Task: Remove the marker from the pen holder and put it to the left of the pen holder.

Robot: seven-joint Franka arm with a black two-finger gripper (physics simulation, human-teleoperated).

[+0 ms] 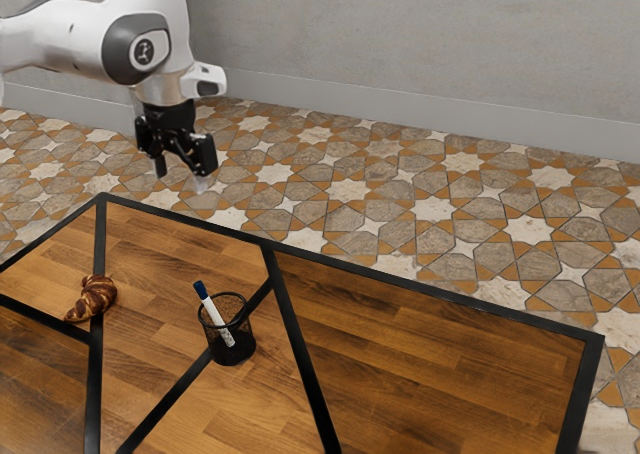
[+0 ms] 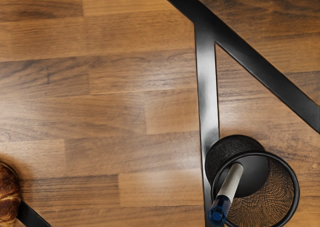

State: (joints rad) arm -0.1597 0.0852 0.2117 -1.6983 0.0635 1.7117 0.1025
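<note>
The gripper point(image 1: 181, 175) hangs high above the table near its far edge in the exterior view, well away from the pen holder, its fingers apart with nothing between them. A black mesh pen holder point(image 1: 237, 350) stands upright on the table. The marker point(image 1: 213, 312), white with a dark blue cap, leans inside it, cap end up and sticking out over the rim. From above, the wrist view has the pen holder point(image 2: 296, 192) with the marker point(image 2: 231, 182) tilted against its rim; neither is touched by the hand.
A croissant point(image 1: 92, 299) lies on the wooden table point(image 1: 430, 359), toward the exterior view's left of the pen holder. Black strips divide the tabletop, and one runs beneath the holder. In the wrist view part of the croissant point(image 2: 8, 196) appears too.
</note>
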